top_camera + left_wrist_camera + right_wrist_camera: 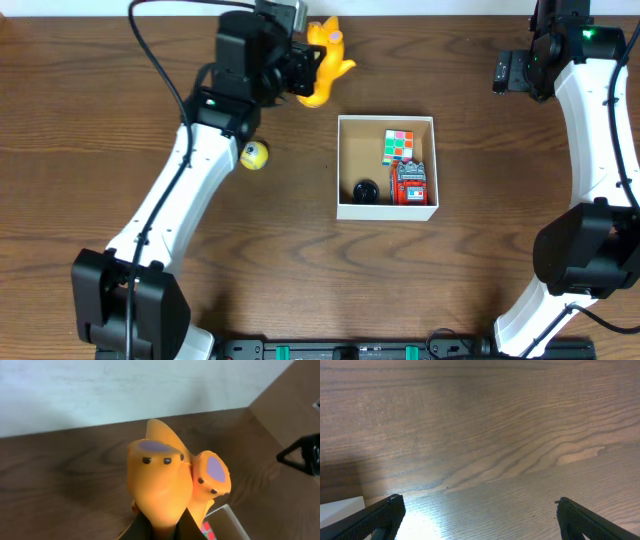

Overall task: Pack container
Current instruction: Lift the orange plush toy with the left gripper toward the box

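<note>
The left pincer (304, 76) is closed on an orange toy (322, 62), gripping its lower end. In the left wrist view the two dark fingers (136, 531) show at the bottom edge, pressed against either side of the toy. The orange toy (160, 485) fills the middle of that view. It is a soft-looking figure with two rounded lobes, each with a flat purple patch and small black dots like eyes. Beyond it are the dark wooden bench (60, 475) and a pale wall (125, 390).

From overhead, the held toy is near the far edge of the bench (480, 280), up and to the left of the container (362, 150) and clear of it. The container is a square white box with a brown inside and sits near the middle of the bench with its open side up. Inside it, a colour cube (398, 146) lies toward the far right corner. A red toy (410, 184) sits just in front of the cube, and a black round object (366, 189) lies to the left of the red toy. A yellow ball (254, 155) rests on the bench to the left of the container, beside the left arm.

The right pincer (512, 72) is at the far right of the bench, well apart from the container. In its wrist view the right pincer (480, 517) is spread wide, with only bare wood between its fingers (382, 515).
</note>
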You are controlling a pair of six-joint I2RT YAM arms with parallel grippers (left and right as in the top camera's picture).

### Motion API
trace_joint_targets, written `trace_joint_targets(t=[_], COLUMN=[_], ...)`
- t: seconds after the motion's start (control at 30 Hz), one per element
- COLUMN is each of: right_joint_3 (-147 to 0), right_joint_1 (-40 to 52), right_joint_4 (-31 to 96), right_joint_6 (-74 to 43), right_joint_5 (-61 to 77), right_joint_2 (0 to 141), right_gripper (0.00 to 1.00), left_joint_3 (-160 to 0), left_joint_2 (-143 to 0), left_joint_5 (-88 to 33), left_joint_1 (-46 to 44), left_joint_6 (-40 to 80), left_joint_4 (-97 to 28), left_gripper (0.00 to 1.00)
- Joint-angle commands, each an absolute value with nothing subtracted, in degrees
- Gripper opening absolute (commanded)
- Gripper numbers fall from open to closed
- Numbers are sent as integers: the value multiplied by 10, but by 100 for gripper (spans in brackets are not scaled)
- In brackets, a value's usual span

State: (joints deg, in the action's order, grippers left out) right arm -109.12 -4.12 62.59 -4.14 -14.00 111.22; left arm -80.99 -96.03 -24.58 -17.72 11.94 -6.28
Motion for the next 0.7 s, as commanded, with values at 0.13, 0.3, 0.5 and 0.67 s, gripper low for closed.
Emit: trace_joint_targets(t=[0.13, 0.3, 0.5, 0.67], right_joint_3=[-1102, -1102, -1102, -1102], right_joint_1=[-44, -44, -44, -44], right_joint_4=[626, 626, 626, 626], right_joint_6=[-51, -51, -51, -51], right_joint_5=[-148, -148, -148, -148], right_joint_2=[1098, 1098, 1098, 1098], right_gripper=[99, 99, 99, 99], left_joint_3=[-820, -820, -820, -820], left_joint_2=[-984, -992, -992, -994], left_joint_5=[-198, -196, -196, -194], left_joint_1=[-217, -230, -230, -243], left_joint_6=[203, 207, 229, 244], left_joint_4=[-77, -76, -88, -104], left_gripper=[6, 6, 6, 6])
